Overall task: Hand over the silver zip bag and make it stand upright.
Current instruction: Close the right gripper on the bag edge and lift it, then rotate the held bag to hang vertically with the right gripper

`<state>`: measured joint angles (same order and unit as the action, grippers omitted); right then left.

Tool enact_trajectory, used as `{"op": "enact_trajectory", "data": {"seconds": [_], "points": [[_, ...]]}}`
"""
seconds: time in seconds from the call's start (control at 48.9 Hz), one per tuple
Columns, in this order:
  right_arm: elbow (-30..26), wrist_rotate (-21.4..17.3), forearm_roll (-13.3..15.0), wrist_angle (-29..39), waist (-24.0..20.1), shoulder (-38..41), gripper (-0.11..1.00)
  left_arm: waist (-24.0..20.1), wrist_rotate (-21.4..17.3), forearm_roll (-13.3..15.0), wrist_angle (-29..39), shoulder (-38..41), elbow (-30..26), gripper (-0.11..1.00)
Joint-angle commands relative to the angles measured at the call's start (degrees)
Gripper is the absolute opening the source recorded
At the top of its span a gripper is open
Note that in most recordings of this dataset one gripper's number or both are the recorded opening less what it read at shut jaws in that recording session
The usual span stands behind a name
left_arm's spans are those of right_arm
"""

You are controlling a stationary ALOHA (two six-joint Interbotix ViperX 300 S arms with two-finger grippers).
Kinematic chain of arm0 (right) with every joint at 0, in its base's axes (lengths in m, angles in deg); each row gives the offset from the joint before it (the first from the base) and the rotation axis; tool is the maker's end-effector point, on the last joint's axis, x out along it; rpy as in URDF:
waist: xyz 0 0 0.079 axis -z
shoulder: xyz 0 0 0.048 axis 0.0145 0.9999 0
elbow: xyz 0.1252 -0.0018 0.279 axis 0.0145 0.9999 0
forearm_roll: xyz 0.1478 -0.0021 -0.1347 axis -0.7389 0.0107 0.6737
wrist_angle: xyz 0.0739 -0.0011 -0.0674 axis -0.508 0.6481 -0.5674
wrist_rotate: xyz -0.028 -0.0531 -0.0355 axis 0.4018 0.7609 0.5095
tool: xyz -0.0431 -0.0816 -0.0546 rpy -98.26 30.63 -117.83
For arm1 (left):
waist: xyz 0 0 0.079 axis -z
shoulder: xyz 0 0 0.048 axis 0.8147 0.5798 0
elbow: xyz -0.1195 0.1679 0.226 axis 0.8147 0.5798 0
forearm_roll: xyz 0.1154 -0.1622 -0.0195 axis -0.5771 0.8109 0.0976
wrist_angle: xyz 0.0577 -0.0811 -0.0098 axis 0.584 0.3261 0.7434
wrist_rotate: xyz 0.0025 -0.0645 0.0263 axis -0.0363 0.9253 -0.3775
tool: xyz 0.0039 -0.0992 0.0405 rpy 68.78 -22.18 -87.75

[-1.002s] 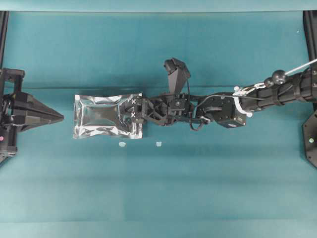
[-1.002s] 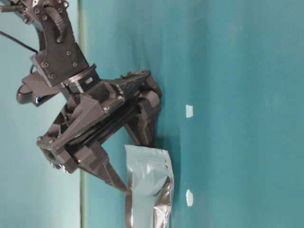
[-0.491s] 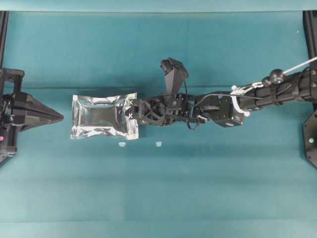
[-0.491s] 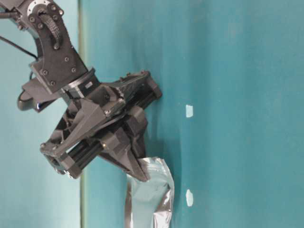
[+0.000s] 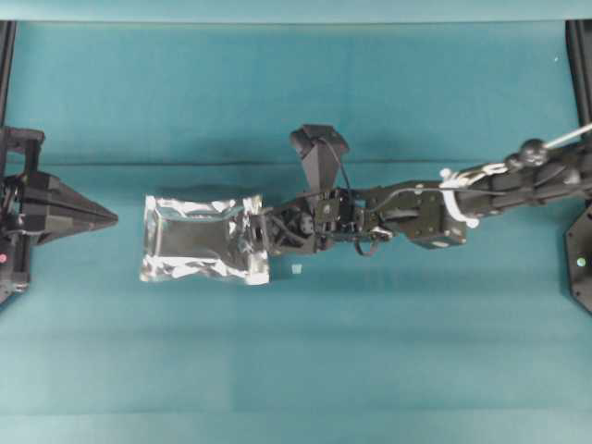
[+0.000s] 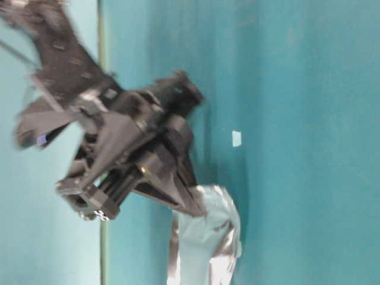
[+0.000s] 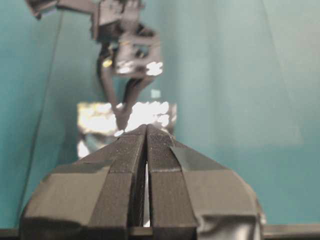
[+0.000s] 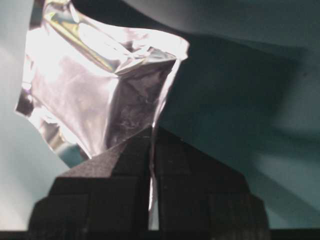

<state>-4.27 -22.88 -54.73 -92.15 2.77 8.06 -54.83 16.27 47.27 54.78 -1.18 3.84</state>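
The silver zip bag (image 5: pixel 202 238) is a shiny crinkled foil pouch left of the table's middle. My right gripper (image 5: pixel 258 239) is shut on the bag's right edge, and the bag still lies on the cloth in its grip. The right wrist view shows the foil edge pinched between the jaws (image 8: pixel 152 132), with the bag (image 8: pixel 95 80) spreading out beyond them. From table level the bag (image 6: pixel 208 237) lies on the cloth at the blurred right gripper (image 6: pixel 196 208). My left gripper (image 5: pixel 109 218) rests at the far left, shut and empty, some way from the bag. Its closed fingertips (image 7: pixel 146 127) point at the bag (image 7: pixel 127 120).
A tiny white bit (image 5: pixel 296 269) lies on the teal cloth just below the right gripper, also visible from table level (image 6: pixel 236 138). Dark frame posts stand at the far left (image 5: pixel 7 55) and far right (image 5: pixel 579 55) edges.
The right gripper closed on the bag's right edge, then shifted it on the cloth; the bag crumpled and tilted. One white bit is now covered by the bag. The left arm stayed still.
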Motion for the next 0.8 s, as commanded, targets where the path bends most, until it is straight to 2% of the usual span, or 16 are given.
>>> {"op": "enact_trajectory", "data": {"seconds": [0.0,0.164,0.348,0.777], "points": [[-1.67,3.52,0.88,3.16,-0.44,-3.60,0.02,0.00,0.00,-0.18,-0.26,0.26,-0.53,0.00],[-3.34,9.58,0.97,10.37,-0.26,-7.21,0.02,-0.09,0.00,-0.18,-0.26,0.00,-0.44,0.00],[-5.80,13.36,0.97,17.40,-0.53,-9.84,0.02,-0.09,0.00,-0.18,-0.26,-0.62,-0.44,0.00],[-13.01,25.14,0.97,36.39,-0.62,-14.77,0.02,-0.09,0.18,-0.18,1.49,-1.67,-0.44,0.00]]}}
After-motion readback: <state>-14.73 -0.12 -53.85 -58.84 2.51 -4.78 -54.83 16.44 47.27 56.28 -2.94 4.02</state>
